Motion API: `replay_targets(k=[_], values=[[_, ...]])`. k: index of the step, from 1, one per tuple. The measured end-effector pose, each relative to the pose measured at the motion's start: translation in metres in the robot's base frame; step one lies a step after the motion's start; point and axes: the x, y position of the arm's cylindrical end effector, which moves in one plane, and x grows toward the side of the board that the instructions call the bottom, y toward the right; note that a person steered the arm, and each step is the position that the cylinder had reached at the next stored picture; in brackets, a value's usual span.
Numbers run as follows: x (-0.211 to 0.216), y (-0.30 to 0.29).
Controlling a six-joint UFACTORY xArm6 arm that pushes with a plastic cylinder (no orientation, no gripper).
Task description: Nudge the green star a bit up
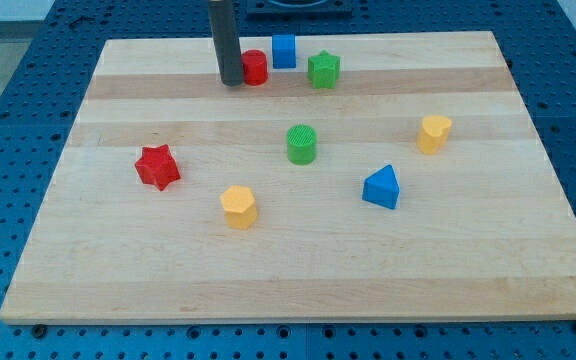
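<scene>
The green star (323, 69) sits near the view's top, a little right of centre, on the wooden board (298, 270). My tip (232, 82) is at the lower end of the dark rod, well left of the star. It stands right against the left side of a red cylinder (255, 67), which lies between the tip and the star. A blue cube (284, 50) sits just up and left of the star.
A green cylinder (301, 144) stands at mid-board. A red star (157, 166) is at the left, a yellow block (239, 206) below centre, a blue triangular block (382, 188) and a yellow block (433, 133) at the right.
</scene>
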Motion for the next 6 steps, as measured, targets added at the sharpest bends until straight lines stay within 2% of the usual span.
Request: replay_targets(k=[1, 2, 3, 4, 6], values=[[0.003, -0.004], [0.036, 0.024], [0.04, 0.071], [0.04, 0.112], [0.018, 0.118]])
